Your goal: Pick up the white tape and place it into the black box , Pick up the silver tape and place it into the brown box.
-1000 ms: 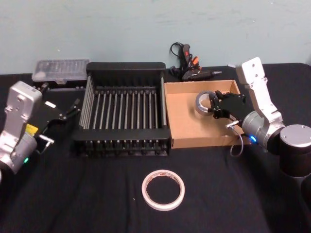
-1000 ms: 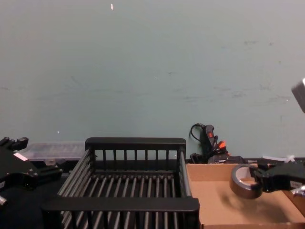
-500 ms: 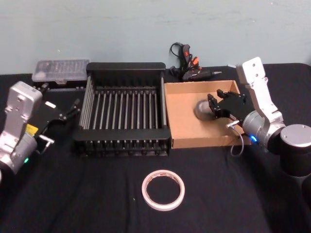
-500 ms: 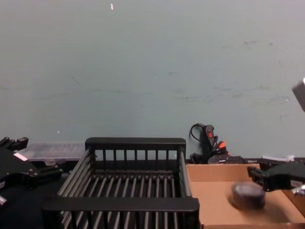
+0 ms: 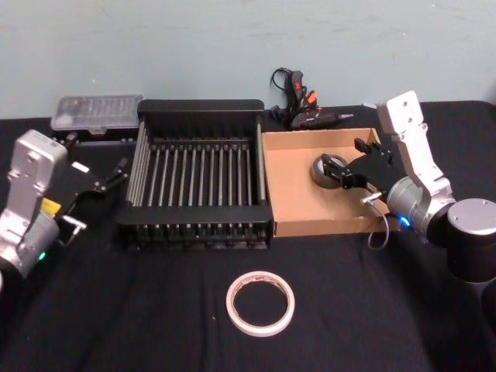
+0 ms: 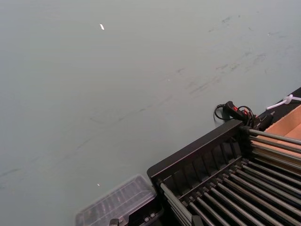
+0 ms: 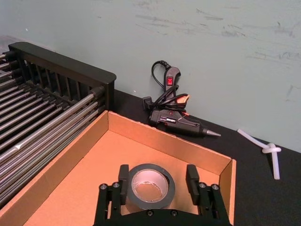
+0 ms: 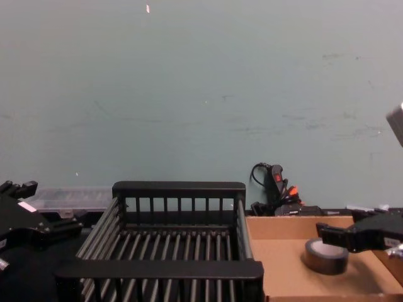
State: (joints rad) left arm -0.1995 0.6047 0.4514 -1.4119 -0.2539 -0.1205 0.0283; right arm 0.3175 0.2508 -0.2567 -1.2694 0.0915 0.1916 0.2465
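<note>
At right of centre in the head view: the right gripper (image 5: 338, 171) hangs over the brown box (image 5: 288, 182), its fingers spread wide with nothing pinched between them.
Change: one second ago the silver tape (image 5: 322, 170) was held in these fingers above the tray; half a second ago it was falling; now it rests on the cardboard floor.
Meaning: I judge the silver half of the task is done, and the white tape (image 5: 260, 302) comes next.
Silver tape pose: it lies flat, the hole and the roll's axis pointing up; in the right wrist view the pale core (image 7: 146, 184) faces the camera, between the open fingers (image 7: 192, 178).
White tape: flat on the black cloth at lower centre, well apart from the black box (image 5: 201, 115).
Left gripper (image 5: 115, 173): parked at the left, beside the crate; it is open and empty.
</note>
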